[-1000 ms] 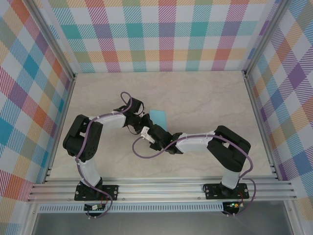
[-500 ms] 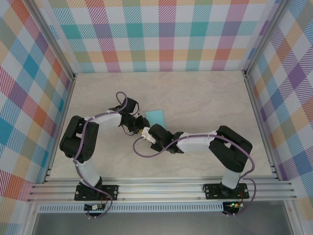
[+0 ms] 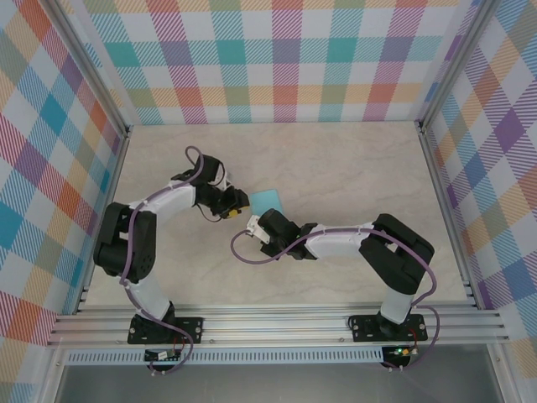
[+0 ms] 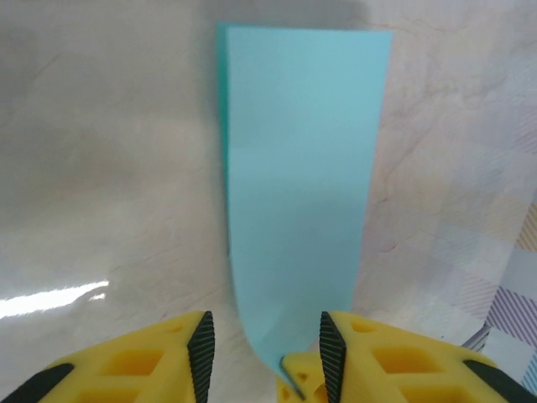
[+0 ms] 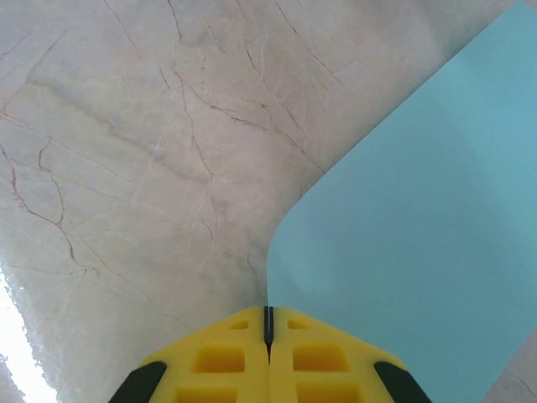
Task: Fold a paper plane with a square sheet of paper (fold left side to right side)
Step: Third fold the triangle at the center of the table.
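Observation:
The square sheet of paper, turquoise-blue, lies mid-table folded double into a narrow rectangle, not the shape of a paper plane. In the left wrist view the paper stretches away from me, its near corner curling up off the table. My left gripper stands open astride that corner without touching it. My right gripper is shut on the sheet's near corner, whose edge runs into the slit between its fingers. From above, the left gripper is just left of the sheet and the right gripper is at its near edge.
The marble-patterned tabletop is fenced by checked walls at the back and both sides. An aluminium rail runs along the near edge. Purple cables loop beside the arms.
My left gripper has opened and drawn back to the left, off the sheet. My right gripper has closed on the sheet's near corner and barely shifted.

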{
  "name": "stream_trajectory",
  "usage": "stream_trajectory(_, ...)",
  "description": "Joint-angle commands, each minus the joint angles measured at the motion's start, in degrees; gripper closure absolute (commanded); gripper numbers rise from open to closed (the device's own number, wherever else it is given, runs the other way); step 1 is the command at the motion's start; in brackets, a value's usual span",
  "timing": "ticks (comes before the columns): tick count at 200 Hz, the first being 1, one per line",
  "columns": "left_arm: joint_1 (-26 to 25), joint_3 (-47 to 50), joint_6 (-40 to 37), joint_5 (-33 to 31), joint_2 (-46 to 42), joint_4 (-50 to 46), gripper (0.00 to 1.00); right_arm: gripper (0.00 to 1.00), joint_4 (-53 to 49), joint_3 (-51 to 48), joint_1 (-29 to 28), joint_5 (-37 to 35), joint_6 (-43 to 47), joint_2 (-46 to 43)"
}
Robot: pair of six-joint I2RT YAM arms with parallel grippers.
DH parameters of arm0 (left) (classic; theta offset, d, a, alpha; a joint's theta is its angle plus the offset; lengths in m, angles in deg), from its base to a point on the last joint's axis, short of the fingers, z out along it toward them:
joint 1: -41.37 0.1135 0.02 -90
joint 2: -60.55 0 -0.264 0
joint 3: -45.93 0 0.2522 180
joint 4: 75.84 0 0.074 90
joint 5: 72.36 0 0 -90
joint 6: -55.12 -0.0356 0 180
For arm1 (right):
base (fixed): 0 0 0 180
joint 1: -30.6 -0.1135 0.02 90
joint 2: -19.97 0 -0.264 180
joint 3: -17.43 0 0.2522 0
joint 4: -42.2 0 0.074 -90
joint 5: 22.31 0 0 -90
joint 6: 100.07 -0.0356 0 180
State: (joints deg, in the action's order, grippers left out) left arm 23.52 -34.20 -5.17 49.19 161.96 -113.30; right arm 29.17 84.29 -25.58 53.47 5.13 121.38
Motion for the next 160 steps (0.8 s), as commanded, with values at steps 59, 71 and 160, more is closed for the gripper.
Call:
stream_trajectory(59, -5.25, -21.19, -3.38, 4.60, 20.69, -3.94, 0.70, 1.00, -0.94, 1.90, 0.55, 1.73, -2.76, -1.17)
stream_trajectory(71, -5.68, -22.89, -3.71, 3.68, 22.51, -4.83, 0.71, 1.00, -1.05, 2.07, 0.65, 1.78, -2.90, -1.10)
stream_trajectory(160, -6.76, -25.00, -5.63, -0.34, 29.08, -8.13, 0.75, 1.00, -7.35, 6.19, 4.56, 11.81, -5.06, -0.41)
